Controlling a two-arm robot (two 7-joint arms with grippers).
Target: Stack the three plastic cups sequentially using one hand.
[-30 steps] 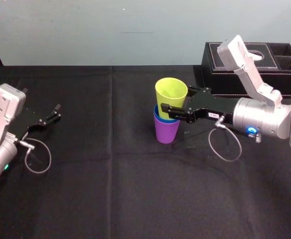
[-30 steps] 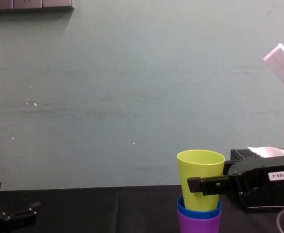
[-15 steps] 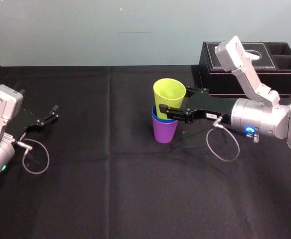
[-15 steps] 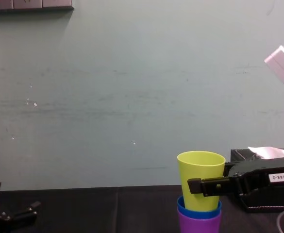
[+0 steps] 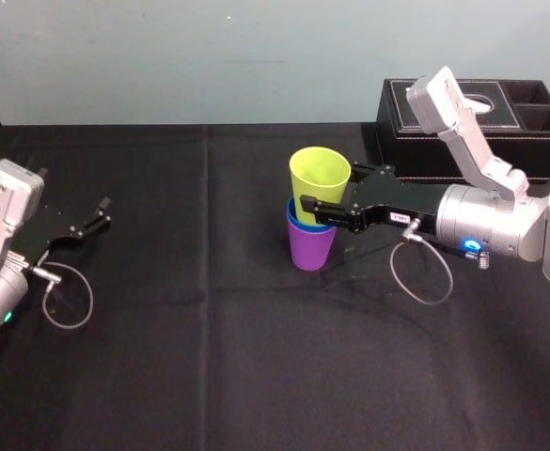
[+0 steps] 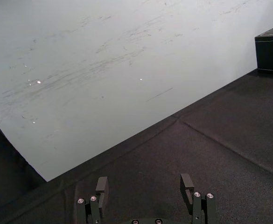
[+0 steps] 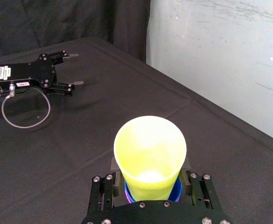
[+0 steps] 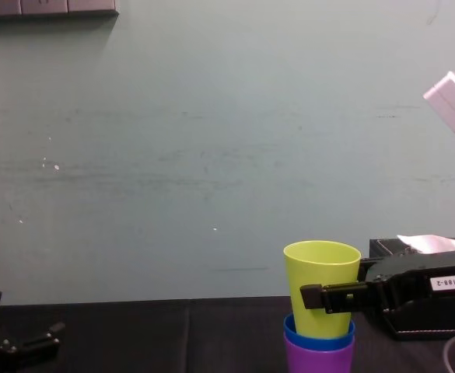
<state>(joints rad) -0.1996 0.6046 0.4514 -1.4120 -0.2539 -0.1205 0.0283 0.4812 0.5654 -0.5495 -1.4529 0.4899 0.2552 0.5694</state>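
Head view: almost nothing to report from the last second. The yellow-green cup point(image 5: 318, 178) has only eased down a touch, and the right gripper point(image 5: 331, 191) is still clamped wide around its body. It stands in the blue cup point(image 5: 292, 216), which is nested in the purple cup point(image 5: 310, 249) mid-table, in front of the black box point(image 5: 463, 132). All three are in one stack, so I judge only the release is left. The left gripper point(image 5: 101, 214) is parked far to the left above the table point(image 5: 209, 329).

Left wrist view: that idle gripper's fingers stand wide apart over bare cloth, holding nothing.

Right wrist view: we look straight down into the yellow-green cup, with a finger close against each side. The blue cup is just a thin rim beneath it, and only a sliver of the purple cup shows.

Chest view: the yellow-green cup stands well proud of the blue rim, no deeper than half a second ago. The lower edge cuts off the purple cup, so its base on the table is out of sight. One finger crosses the front of the cup and the other is behind it. The top cup is not fully seated yet.
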